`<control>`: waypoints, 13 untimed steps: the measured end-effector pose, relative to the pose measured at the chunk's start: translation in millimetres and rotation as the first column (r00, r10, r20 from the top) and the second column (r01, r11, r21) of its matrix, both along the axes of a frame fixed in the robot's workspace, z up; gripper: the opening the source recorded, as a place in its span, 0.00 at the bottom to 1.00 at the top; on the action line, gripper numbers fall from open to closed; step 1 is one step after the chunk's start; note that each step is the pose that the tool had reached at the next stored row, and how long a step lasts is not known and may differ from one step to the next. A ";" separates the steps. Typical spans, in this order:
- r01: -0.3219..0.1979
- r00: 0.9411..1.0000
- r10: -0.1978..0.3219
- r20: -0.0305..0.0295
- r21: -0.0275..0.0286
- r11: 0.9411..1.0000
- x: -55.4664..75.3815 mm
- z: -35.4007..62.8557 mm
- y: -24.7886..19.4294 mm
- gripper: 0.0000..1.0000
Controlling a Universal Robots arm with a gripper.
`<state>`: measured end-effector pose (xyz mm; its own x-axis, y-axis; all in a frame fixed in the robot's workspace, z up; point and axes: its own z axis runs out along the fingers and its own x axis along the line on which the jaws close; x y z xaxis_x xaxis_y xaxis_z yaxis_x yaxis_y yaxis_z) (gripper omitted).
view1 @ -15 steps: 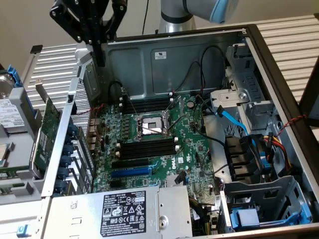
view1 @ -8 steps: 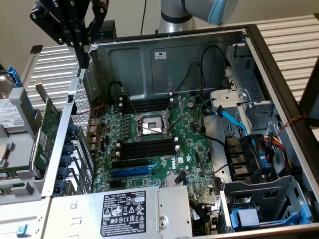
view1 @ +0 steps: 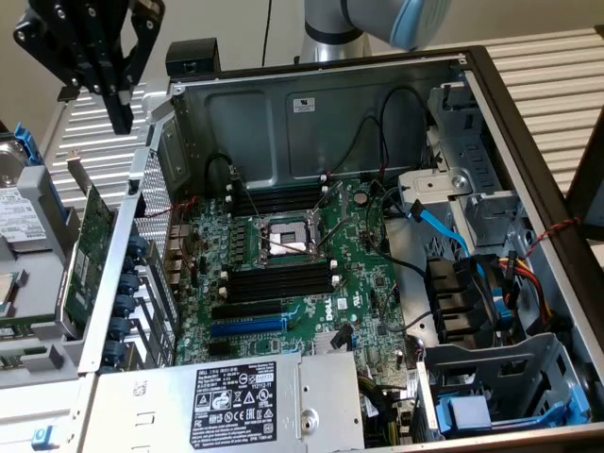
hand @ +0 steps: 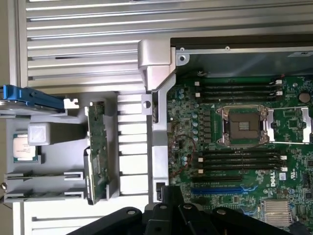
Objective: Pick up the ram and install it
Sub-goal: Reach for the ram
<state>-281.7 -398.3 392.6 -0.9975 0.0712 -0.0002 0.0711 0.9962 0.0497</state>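
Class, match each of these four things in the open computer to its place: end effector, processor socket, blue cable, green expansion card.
Things: 1 end effector; 2 processor socket; 3 blue cable; 4 green expansion card.
Places: A between the two memory slot banks; B standing on edge outside the case; C raised above the slatted table; D beside the motherboard, on the exterior view's right.
Pairs: 1-C; 2-A; 3-D; 4-B.

Hand (view1: 118, 106) blk, multi-link build; arm (view1: 330, 33) silver tube, lt-blue joint cap (view1: 420, 21).
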 end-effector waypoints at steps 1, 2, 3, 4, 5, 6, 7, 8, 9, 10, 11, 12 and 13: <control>0.000 1.000 0.000 0.000 0.000 1.000 -4.5 0.0 0.0 0.11; 0.000 1.000 0.000 0.000 0.000 1.000 -9.0 0.0 0.0 0.11; 0.000 1.000 0.000 0.000 0.000 1.000 -13.5 0.0 0.0 0.11; 0.000 1.000 0.000 0.000 0.000 1.000 -18.1 0.0 0.0 0.11; 0.000 1.000 0.000 0.000 0.000 1.000 -22.8 0.0 0.0 0.11; 0.000 1.000 0.000 0.000 0.001 1.000 -27.2 0.0 0.0 0.11; 0.000 1.000 0.000 0.000 0.001 1.000 -31.8 0.1 0.0 0.11; 0.000 1.000 0.000 0.000 0.001 1.000 -36.3 0.0 0.0 0.11; 0.000 1.000 0.000 0.000 0.001 1.000 -41.0 0.0 0.0 0.11; 0.000 1.000 0.000 0.000 0.001 1.000 -45.4 0.0 0.0 0.11; 0.000 1.000 0.000 0.000 0.001 1.000 -49.9 0.0 0.0 0.11; 0.000 1.000 0.000 0.000 0.001 1.000 -54.4 0.0 0.0 0.11; 0.000 1.000 0.000 0.000 0.001 1.000 -59.0 0.0 0.0 0.11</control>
